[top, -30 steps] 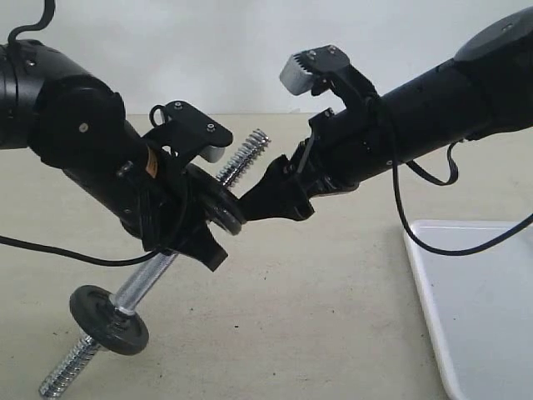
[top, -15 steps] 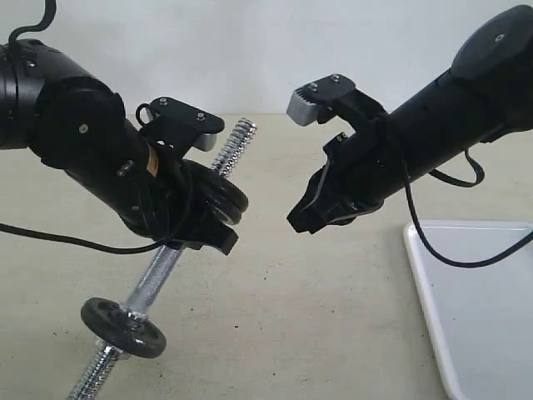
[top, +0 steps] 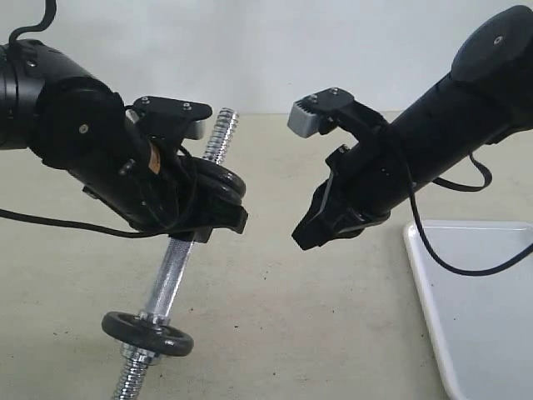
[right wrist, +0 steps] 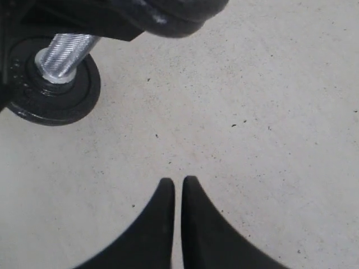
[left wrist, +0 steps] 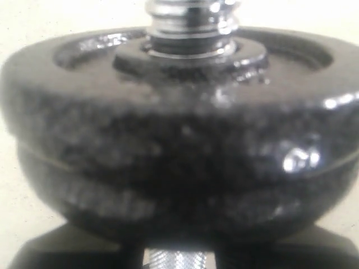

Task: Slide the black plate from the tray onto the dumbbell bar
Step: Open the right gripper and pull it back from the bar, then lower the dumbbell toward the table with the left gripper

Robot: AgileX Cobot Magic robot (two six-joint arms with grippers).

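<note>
Two round matte-black iron discs sit stacked on the slim chrome dumbbell bar point(top: 171, 275), with its threaded rod passing through their hubs. The upper one is the black plate point(left wrist: 179, 95): raised rim and hub, scuffed greyish edge. The lower disc point(left wrist: 168, 207) lies flush beneath it. The left gripper point(top: 208, 223) fingers point(left wrist: 39, 255) pinch the bar just under the stack, and the bar tilts over the beige tabletop point(top: 333, 333). A third disc point(top: 148, 332), also black, sits further down the bar. The right gripper point(top: 308, 236) is near but apart, its fingers point(right wrist: 160, 224) pressed together. The glossy white rectangular tray point(top: 475, 317) lies on the tabletop, well apart and partly out of frame.
</note>
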